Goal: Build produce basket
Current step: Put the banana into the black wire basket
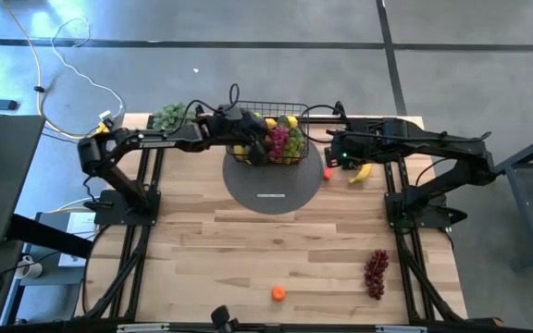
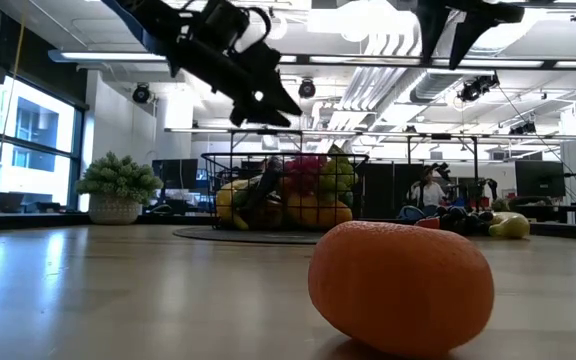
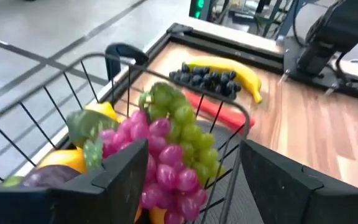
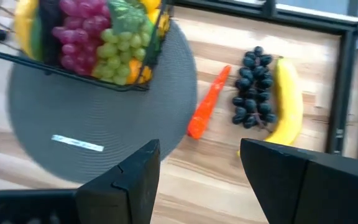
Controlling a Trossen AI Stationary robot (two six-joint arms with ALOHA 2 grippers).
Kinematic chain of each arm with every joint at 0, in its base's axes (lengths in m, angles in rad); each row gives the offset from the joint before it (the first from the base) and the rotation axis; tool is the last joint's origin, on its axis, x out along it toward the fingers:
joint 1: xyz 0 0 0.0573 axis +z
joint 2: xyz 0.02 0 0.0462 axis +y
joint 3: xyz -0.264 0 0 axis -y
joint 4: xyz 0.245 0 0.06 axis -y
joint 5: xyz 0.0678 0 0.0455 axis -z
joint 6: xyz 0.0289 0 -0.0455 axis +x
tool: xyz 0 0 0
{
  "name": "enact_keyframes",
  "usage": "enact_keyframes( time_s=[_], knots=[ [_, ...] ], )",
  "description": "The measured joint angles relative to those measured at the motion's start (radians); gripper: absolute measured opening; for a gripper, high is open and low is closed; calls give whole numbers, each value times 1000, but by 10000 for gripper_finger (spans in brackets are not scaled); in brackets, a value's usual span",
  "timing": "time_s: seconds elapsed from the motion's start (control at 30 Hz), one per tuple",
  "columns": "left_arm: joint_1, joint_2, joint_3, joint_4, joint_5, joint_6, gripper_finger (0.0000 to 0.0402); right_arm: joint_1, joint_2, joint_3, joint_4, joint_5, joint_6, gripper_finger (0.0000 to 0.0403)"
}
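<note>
From above, most of the job looks done: the basket (image 1: pixel 268 139) sits on the round mat (image 1: pixel 272 185), already heaped with grapes and yellow fruit. Left to collect, as I judge it, are the banana (image 1: pixel 363 173) and red chili (image 1: pixel 328 172) just right of the mat, the red grape bunch (image 1: pixel 376 273) near the table's (image 1: pixel 202 250) front right, and an orange fruit (image 1: pixel 278 293) at the front. My left hand (image 1: pixel 248 129) hangs over the basket's left side; my right hand (image 1: pixel 333 154) hovers just right of it, near the banana.

From table height, the orange fruit (image 2: pixel 400 287) fills the foreground and the full basket (image 2: pixel 283 190) stands behind, my left hand (image 2: pixel 268 105) above it.

Through my left wrist, my fingers (image 3: pixel 126 177) stand apart and empty, directly over the pink and green grapes (image 3: pixel 166 149).

Through my right wrist, my fingers (image 4: pixel 129 180) are apart too, gripping nothing; the chili (image 4: pixel 207 102), dark grapes (image 4: pixel 253 87) and banana (image 4: pixel 288 102) lie ahead, beside the mat.
</note>
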Motion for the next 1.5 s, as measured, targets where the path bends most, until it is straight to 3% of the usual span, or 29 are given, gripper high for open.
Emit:
enact_keyframes(
  time_s=[0.3,0.53,0.9,1.13,1.5],
  knots=[
    [0,-134,0,-50,-28,0,244,-70,0,0,-117,18,-24,204],
    [1,-245,0,-82,-60,18,243,-173,-7,-1,-116,28,-138,204],
    [1,-310,0,-88,-105,27,243,-448,-9,-1,-116,24,-365,204],
    [0,-310,0,-111,-113,102,243,-604,-9,-5,-87,-42,-458,204],
    [4,-309,0,-108,-135,149,243,-710,-13,-365,185,-218,-517,204]
  ],
)
